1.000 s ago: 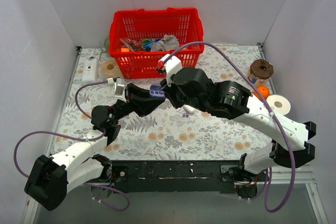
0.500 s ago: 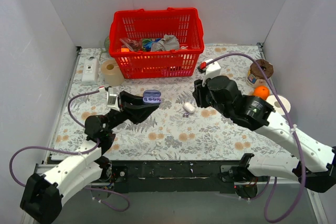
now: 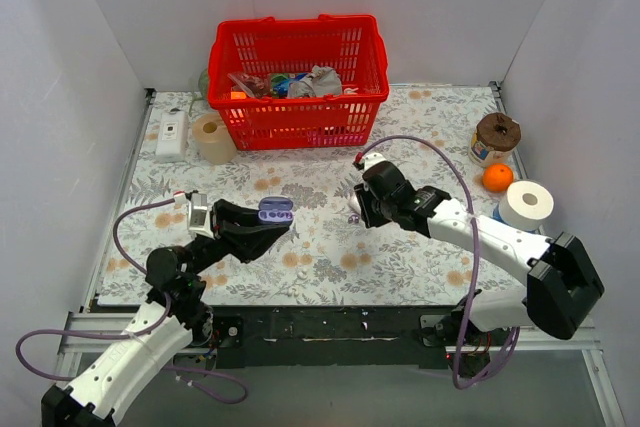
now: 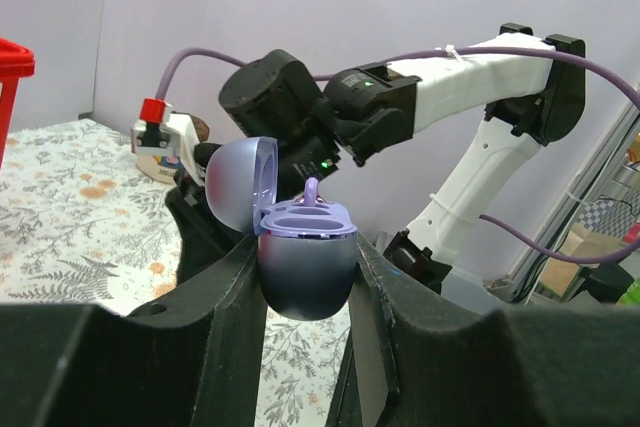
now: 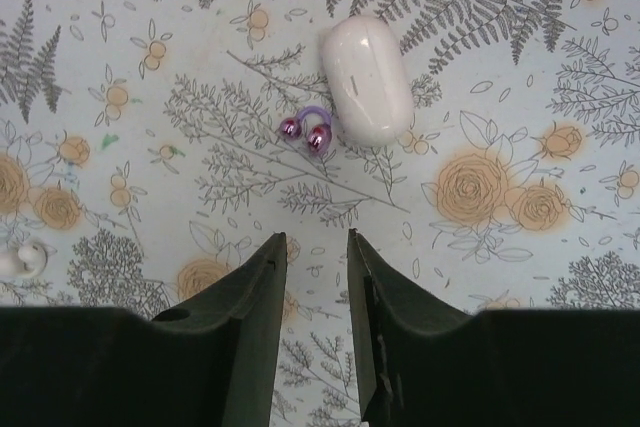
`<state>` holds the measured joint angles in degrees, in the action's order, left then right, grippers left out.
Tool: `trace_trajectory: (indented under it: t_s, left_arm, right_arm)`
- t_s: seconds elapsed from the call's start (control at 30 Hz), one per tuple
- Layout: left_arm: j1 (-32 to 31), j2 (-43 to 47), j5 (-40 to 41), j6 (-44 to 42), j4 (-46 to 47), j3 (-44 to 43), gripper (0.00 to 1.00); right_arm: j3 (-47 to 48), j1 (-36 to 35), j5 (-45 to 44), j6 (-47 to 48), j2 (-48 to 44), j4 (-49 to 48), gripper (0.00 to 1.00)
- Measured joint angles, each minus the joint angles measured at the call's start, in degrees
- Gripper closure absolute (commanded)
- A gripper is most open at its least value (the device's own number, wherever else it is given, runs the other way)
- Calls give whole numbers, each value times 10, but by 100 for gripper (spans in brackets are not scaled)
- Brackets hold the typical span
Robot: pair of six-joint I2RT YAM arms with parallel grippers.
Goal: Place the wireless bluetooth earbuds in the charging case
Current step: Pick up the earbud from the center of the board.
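The charging case (image 4: 305,269), lid open, is gripped by the left claw (image 4: 305,247) above the table (image 3: 440,117), toward its near-left corner. The right claw (image 5: 313,240), narrowly parted and empty, is held over seemingly 2 earbuds (image 5: 308,133) lying mid-table, just beside a white capsule (image 5: 366,80).

No readable text, label or number anywhere — not in any view.

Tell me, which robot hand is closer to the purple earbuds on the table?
Right. The right hand hovers right by the earbuds; the left hand is off to the side, holding the charging case.
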<state>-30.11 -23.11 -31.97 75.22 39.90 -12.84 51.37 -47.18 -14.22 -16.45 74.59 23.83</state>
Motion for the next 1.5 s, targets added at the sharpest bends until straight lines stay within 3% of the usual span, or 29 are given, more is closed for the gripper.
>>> trace_trajectory:
  t_s: [0.23,0.9,1.0,1.23,1.5]
  left_arm:
    - [0,0,0,2,-31,2,100]
    - [0,-16,-2,2,-36,8,100]
    - [0,-16,-2,2,-36,8,100]
    - [0,-16,-2,2,-36,12,100]
    - [0,-14,-2,3,-37,13,100]
  right_arm:
    - [0,60,59,-17,79,-56,55]
    - [57,77,101,-53,206,-60,58]
    - [58,80,101,-55,214,-59,60]
    - [59,85,101,-46,229,-59,83]
    - [58,82,103,30,224,-59,87]
